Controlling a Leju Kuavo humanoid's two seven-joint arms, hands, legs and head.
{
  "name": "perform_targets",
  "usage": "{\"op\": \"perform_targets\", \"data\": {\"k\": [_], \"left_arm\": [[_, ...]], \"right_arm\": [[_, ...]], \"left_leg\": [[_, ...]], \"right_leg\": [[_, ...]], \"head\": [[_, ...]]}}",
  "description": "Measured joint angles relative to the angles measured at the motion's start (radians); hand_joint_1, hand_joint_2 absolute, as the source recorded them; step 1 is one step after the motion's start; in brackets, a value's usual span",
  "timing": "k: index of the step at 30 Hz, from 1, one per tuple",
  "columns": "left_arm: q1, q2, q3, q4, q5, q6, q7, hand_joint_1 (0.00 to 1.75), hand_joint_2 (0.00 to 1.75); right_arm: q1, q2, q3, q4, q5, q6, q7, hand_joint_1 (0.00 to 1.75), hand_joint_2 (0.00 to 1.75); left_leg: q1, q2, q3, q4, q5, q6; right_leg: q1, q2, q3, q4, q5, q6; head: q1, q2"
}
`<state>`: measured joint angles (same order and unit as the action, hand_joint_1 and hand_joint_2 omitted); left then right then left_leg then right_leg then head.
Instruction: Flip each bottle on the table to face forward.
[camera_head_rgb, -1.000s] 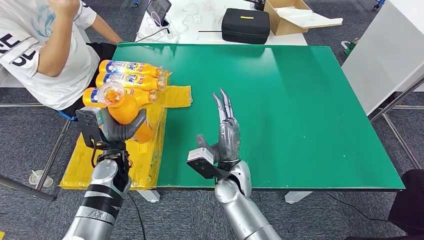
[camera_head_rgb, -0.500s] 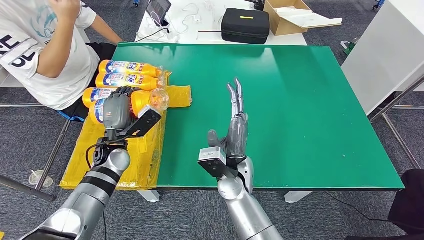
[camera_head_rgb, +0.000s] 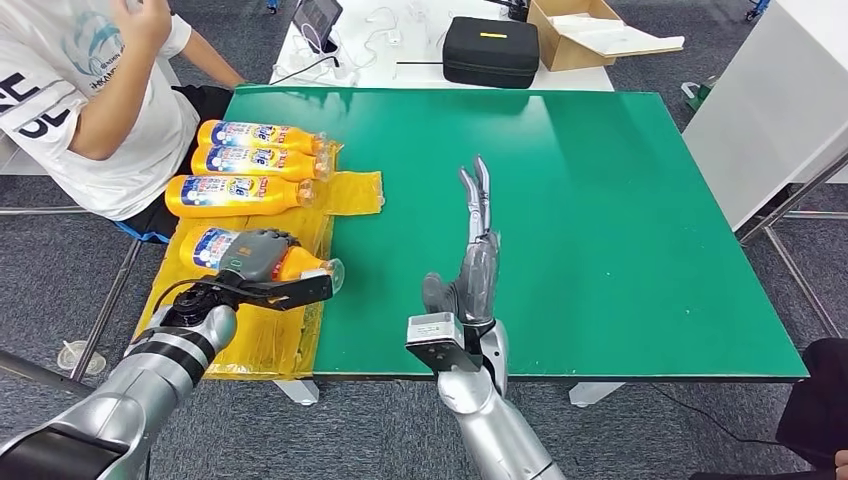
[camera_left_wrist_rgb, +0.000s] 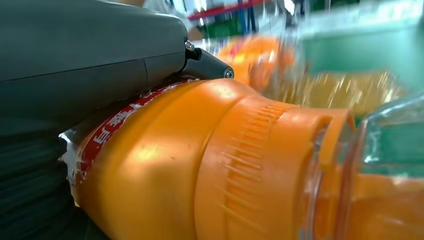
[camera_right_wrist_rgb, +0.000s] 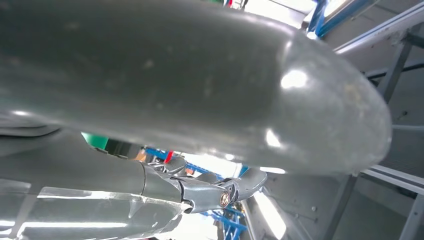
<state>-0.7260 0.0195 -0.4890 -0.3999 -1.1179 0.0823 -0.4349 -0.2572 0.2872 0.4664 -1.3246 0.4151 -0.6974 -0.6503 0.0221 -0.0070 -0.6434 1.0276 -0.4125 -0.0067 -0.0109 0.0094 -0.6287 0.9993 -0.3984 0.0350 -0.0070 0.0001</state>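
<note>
Nearest to you, your left hand held an orange detergent bottle lying on its side on the yellow plastic sheet, at the left edge of the green table. The dark fingers were wrapped over the middle of the bottle, its label end came out on the side toward the person, and its clear cap pointed toward the green surface. In the left wrist view you saw the orange shoulder and ribbed neck of the same bottle pressed close against the grey hand, with a strip of red label under the thumb.

Your right hand stood on its edge over the near part of the table, well apart from the held bottle. It held nothing, and its fingers were stretched out straight, close together, pointing away from you. The right wrist view showed that hand very near and blurred.

Beyond your left hand three more orange bottles lay on the sheet, side by side with caps toward the green: the nearest bottle, the middle bottle and the farthest bottle. Just beside them sat a person in a white shirt. Beyond the far edge of the table you could see a black case and an open cardboard box.
</note>
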Motion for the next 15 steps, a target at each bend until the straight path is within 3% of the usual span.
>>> {"op": "perform_targets", "data": {"k": [8, 15], "left_arm": [[-0.019, 0.034, -0.021, 0.045, 0.018, -0.096, -0.005, 1.75, 1.75], [-0.028, 0.054, -0.025, 0.063, 0.04, -0.115, -0.001, 1.75, 1.75]], "right_arm": [[-0.001, -0.009, 0.029, 0.007, -0.023, 0.017, 0.001, 0.0, 0.0], [-0.005, -0.009, 0.044, 0.025, -0.031, 0.025, 0.001, 0.0, 0.0]], "left_leg": [[0.0, 0.0, 0.0, 0.0, 0.0, 0.0], [0.0, -0.001, 0.0, 0.0, 0.0, 0.0]], "right_leg": [[0.0, 0.0, 0.0, 0.0, 0.0, 0.0], [0.0, 0.0, 0.0, 0.0, 0.0, 0.0]], "head": [[0.0, 0.0], [0.0, 0.0]]}}
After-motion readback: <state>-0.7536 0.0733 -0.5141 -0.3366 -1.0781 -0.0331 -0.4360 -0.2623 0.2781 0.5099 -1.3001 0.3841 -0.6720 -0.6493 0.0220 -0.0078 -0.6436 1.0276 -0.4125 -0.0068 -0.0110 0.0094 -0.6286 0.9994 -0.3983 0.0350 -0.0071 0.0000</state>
